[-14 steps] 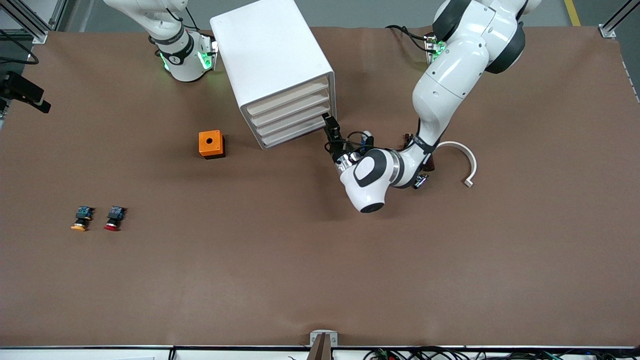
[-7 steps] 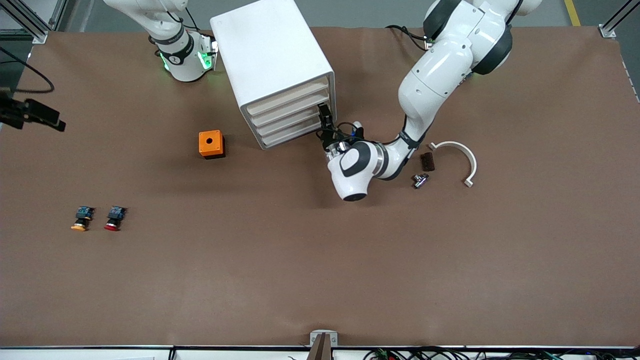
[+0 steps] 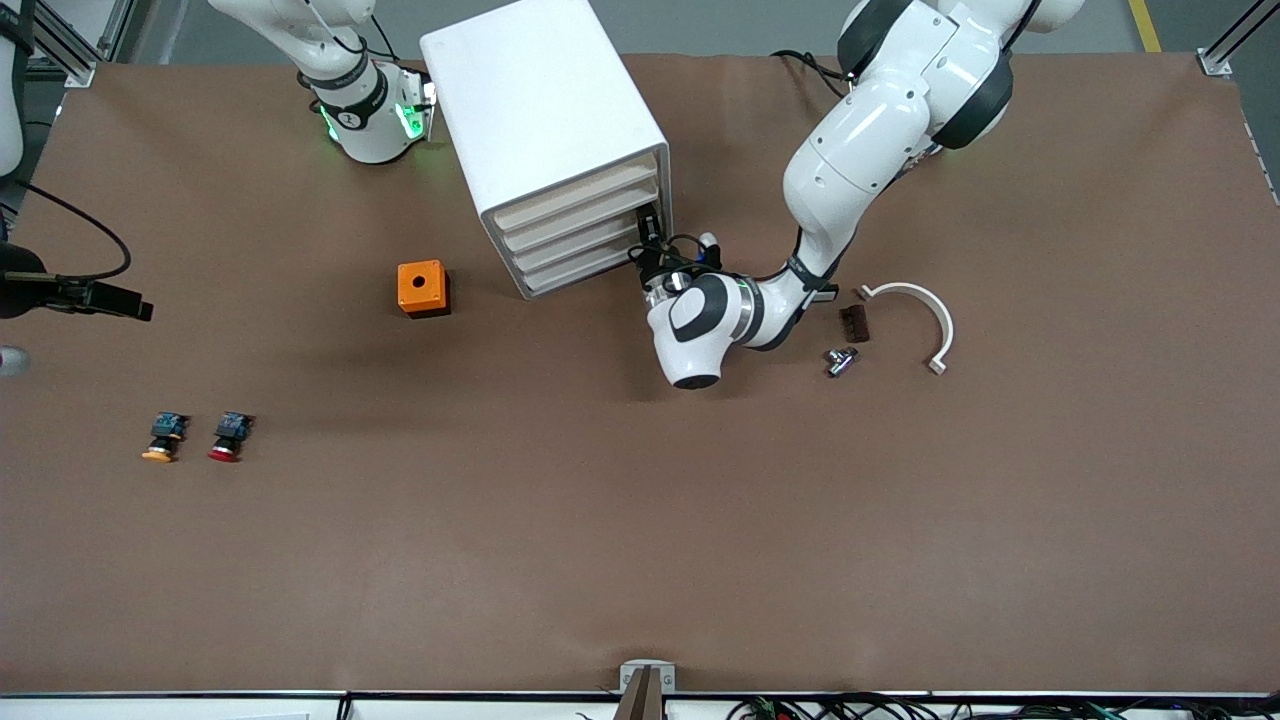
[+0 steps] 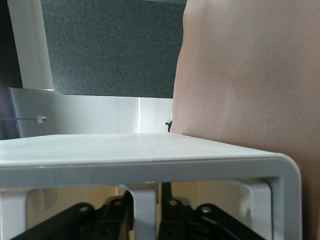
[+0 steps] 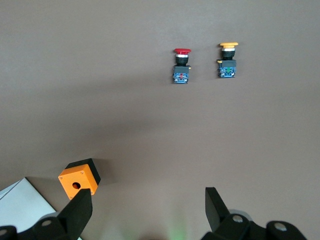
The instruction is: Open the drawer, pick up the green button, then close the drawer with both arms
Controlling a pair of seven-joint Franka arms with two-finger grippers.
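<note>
I see the drawer (image 3: 585,245), third down in the white cabinet (image 3: 545,120), pushed in flush with its neighbours; the green button isn't visible to me. My left gripper (image 3: 648,232) is at that drawer's front, at the corner toward the left arm's end, but I cannot tell its grip. My right gripper (image 5: 147,207) waits high over the brown surface (image 3: 640,520), fingers (image 5: 80,210) spread, well to the side of an orange box (image 3: 422,287).
</note>
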